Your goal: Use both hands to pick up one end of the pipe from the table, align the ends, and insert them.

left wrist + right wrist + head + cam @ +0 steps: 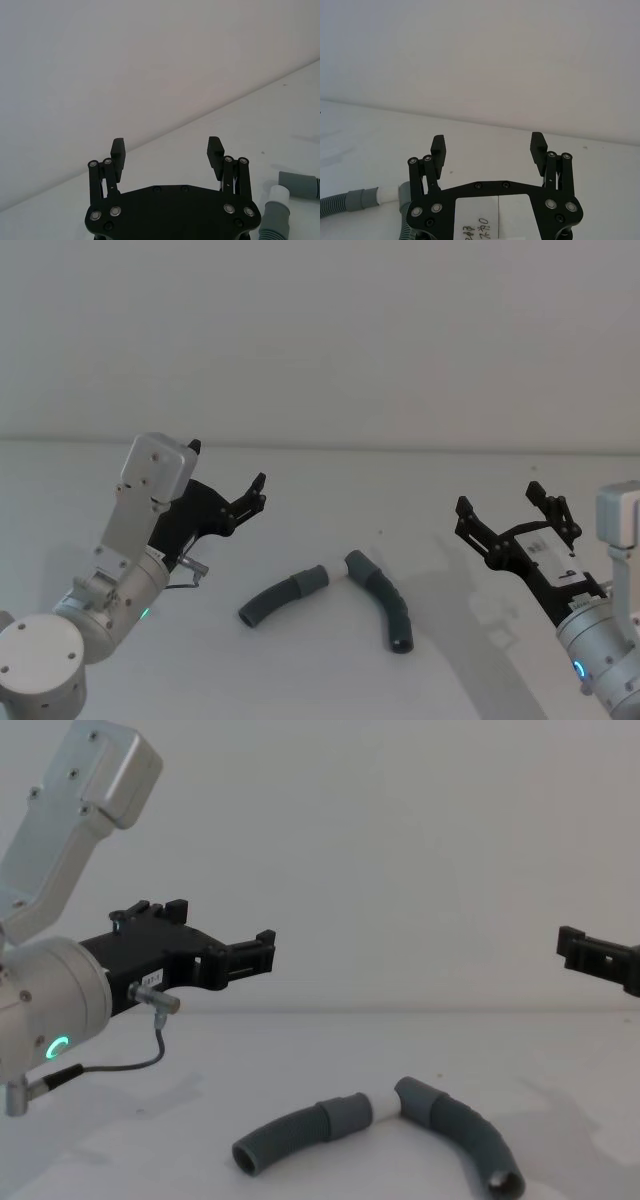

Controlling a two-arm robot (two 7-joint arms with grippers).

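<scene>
While left piece (285, 598) and right piece (383, 600) lie mid-worktop (320, 670), cuffs close together, left gripper (228, 466) and right gripper (497, 498) hover either side, fingers spread, empty. Pickup step, I'd say: each needs lowering onto its piece.

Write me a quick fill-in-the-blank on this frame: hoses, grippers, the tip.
1. The left hose piece and the right hose piece both lie on the ___.
2. The left gripper and the right gripper hang in the air, empty, with fingers ___.
3. The short tip where the two pieces nearly meet is coloured ___.
Missing words: table; open; white.
</scene>
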